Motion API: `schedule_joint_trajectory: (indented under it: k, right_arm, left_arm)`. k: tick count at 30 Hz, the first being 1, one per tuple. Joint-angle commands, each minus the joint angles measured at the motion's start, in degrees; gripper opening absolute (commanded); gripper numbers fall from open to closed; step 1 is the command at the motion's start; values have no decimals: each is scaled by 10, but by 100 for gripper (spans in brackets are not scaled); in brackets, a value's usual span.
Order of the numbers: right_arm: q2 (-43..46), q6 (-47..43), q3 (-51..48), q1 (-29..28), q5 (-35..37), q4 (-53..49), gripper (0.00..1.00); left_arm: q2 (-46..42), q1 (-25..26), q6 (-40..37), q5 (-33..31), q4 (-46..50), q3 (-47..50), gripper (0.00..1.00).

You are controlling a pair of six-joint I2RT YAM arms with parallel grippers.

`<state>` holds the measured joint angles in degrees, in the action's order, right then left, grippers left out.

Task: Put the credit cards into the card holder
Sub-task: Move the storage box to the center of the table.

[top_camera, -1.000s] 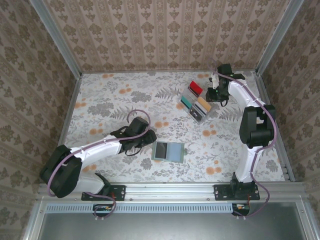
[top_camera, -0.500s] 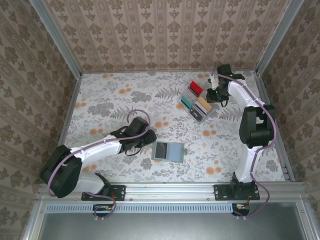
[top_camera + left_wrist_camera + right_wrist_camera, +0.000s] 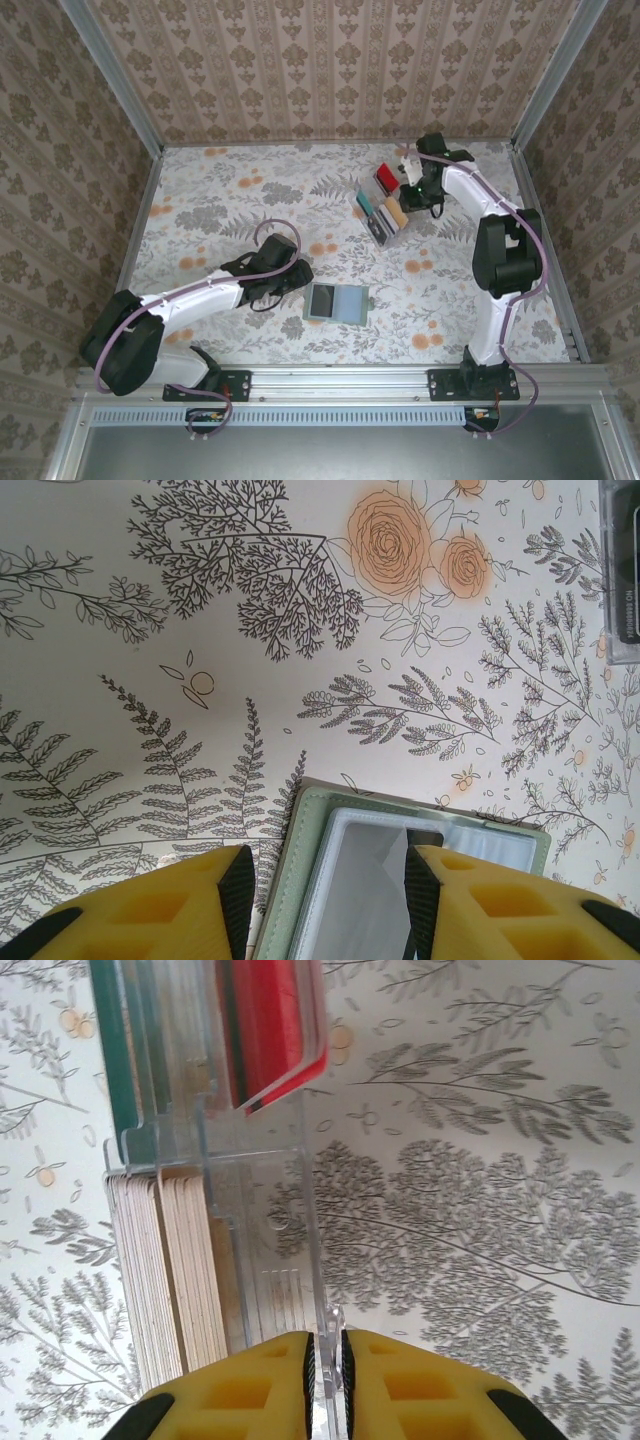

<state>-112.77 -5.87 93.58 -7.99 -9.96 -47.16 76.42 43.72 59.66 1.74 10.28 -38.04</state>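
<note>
Right fingers (image 3: 240,1390) on clear tray (image 3: 300,1210) edge

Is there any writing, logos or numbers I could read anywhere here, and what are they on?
Small white print on the dark strip at the left wrist view's right edge: too blurred to read.
Credit cards in the clear tray: no print legible.
Card holder: no text.

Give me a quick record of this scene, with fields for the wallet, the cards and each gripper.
card holder: sage green, lying open and flat
credit cards: standing in stacks by colour in the clear tray, red cards at one end
left gripper: open, over the card holder's edge
right gripper: shut on the clear tray's wall
</note>
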Motion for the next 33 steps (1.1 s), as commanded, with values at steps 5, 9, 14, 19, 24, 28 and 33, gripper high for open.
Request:
schedule_joint_trajectory:
  k: [5,9,14,19,24,28,33]
  right_arm:
    - [32,9,-41,-58,-30,15,17]
    - [31,19,-45,-85,-32,24,16]
    - [34,32,-57,-112,-42,41,16]
    - [47,74,-44,-114,-26,31,21]
    - [85,114,2,-114,56,-13,33]
    - [98,142,21,-124,71,-40,37]
    - [105,155,11,-183,77,-38,35]
  left_arm:
    - [-12,-5,-4,1,-6,3,47]
    - [-15,-5,-6,0,-5,3,47]
    - [-20,-5,-6,-2,-4,8,47]
    - [-28,-6,-3,-5,-4,14,47]
    - [-39,-6,-2,-11,0,17,48]
    - [-39,-7,-4,-13,-1,16,48]
    - [-39,-7,-3,-12,-3,16,48]
